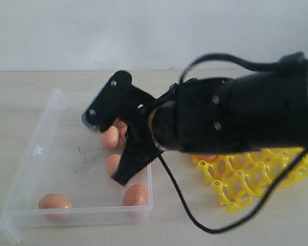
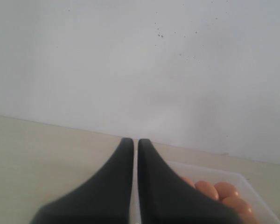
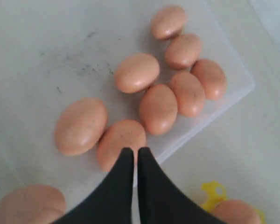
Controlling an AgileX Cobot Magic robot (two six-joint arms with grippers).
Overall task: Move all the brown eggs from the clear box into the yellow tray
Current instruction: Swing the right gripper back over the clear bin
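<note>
Left claw [image 2: 135, 141], right claw [image 3: 134, 150] clenched, empty. We count ten brown eggs [image 3: 157, 108] left in clear box [image 1: 41, 123]; yellow tray [image 1: 246, 179] mostly hidden, one visible there.

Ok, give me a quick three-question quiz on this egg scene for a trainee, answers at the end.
1. True or false: the right arm's jaws are shut on a brown egg.
2. In the exterior view, the yellow tray lies: A) left of the clear box, B) right of it, C) inside it.
3. Which container holds most eggs in view?
Key: 1 false, shut on nothing; 2 B; 3 the clear box.
</note>
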